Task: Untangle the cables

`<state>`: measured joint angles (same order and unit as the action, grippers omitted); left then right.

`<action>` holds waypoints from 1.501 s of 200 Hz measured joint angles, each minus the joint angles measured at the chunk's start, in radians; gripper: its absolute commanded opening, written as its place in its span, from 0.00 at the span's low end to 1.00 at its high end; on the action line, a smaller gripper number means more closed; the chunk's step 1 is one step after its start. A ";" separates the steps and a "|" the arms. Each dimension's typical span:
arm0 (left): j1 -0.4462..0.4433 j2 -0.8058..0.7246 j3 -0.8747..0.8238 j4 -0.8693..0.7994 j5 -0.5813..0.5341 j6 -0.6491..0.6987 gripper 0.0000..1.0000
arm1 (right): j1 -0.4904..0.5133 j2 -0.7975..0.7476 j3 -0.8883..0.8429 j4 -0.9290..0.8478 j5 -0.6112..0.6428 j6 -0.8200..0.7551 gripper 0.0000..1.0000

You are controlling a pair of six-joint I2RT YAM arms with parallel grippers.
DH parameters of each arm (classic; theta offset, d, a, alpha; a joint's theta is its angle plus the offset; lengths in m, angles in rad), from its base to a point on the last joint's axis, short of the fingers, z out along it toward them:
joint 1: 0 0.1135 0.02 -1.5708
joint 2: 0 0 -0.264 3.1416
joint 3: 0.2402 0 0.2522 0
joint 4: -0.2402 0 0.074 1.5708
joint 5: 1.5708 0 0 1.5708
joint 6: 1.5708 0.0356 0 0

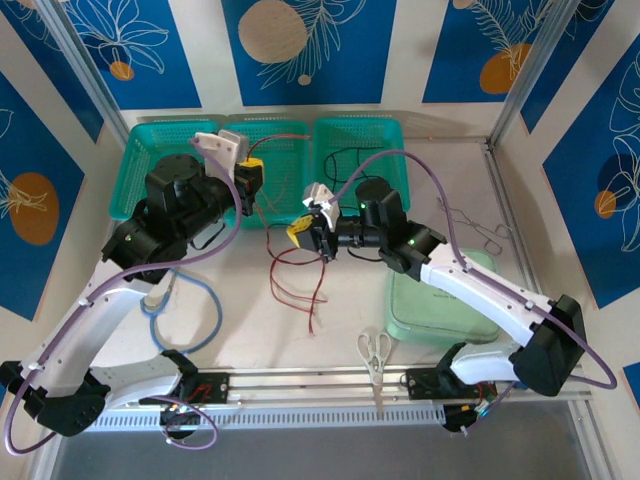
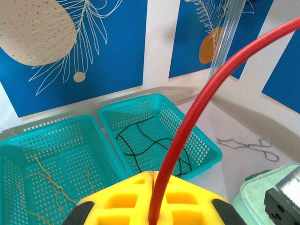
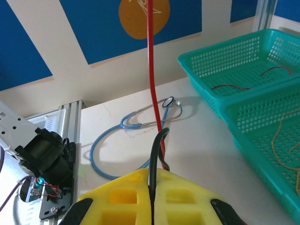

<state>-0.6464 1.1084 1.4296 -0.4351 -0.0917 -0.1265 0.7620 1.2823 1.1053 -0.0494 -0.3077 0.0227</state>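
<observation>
At the left, the left gripper (image 1: 251, 170) hangs in front of the teal plastic mesh baskets (image 1: 155, 150). Its yellow pads (image 2: 117, 201) are pinched tight on a thin red cable (image 2: 197, 112) that arcs up and away. In the middle, loose red loops (image 1: 292, 278) lie on the white surface (image 1: 250, 340) between the arms. Just right of them, the right gripper (image 1: 300, 232) is clamped on a thin black cable (image 3: 155, 150), with a red strand passing behind it.

With both grips set, the pull probably wants to be slow and level. The arms should spread sideways so the loops lift and open rather than cinch. The right grip pins only the black, so I judge the black can slide clear of the red without being let go.

Whether the red strand behind the right grip is the same red cable the left arm holds cannot be told, since the strands are too fine to trace from above. Where red and black cross is in plain view just above the right pads. The left arm covers part of the leftmost basket.
</observation>
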 measured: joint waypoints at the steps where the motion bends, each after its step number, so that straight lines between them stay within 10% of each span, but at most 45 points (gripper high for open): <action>1: 0.000 0.000 0.000 0.000 0.000 0.000 0.00 | -0.002 -0.002 0.000 0.000 0.000 0.000 0.00; 152: 0.000 0.058 0.014 0.009 -0.006 -0.026 0.00 | -0.081 -0.079 -0.024 -0.046 -0.017 0.011 0.00; 300: 0.108 0.058 -0.014 -0.031 0.024 -0.080 0.00 | -0.208 -0.095 0.068 -0.156 0.225 0.042 0.00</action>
<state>-0.5388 1.1664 1.4155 -0.4656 -0.0677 -0.2070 0.5541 1.1873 1.1732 -0.2054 -0.0830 0.0643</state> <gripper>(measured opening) 0.061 0.058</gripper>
